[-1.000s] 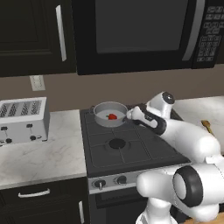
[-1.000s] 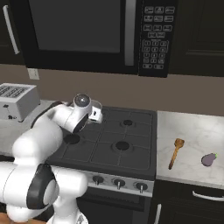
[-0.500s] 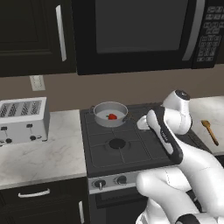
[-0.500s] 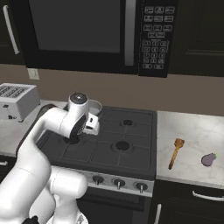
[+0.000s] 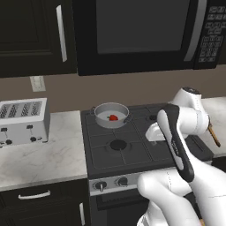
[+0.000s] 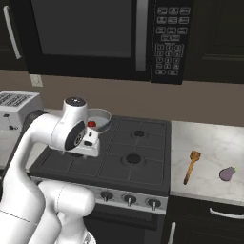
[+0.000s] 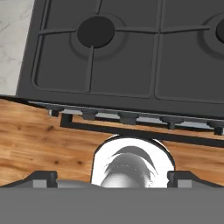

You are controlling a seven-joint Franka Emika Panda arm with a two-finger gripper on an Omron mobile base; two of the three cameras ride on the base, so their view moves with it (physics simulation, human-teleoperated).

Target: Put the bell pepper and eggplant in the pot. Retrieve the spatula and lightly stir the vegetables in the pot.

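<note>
My arm [image 5: 176, 141] was glossy white, built of fat rounded links. A long black band ran along one link, and a dark round cap sat at the elbow joint [image 6: 75, 137]. The topmost joint wore a flat black disc. No cables or markings were visible to me.

The black stove [image 5: 132, 150] carries the pot [image 5: 111, 115] on its rear left burner, with the bell pepper [image 5: 113, 118] inside. The marble counter [image 6: 209, 164] to the right of the stove holds the spatula [image 6: 191, 167] and, well apart from it, the eggplant [image 6: 228, 174]. The left counter [image 5: 39, 156] bears a toaster [image 5: 22, 121].
</note>
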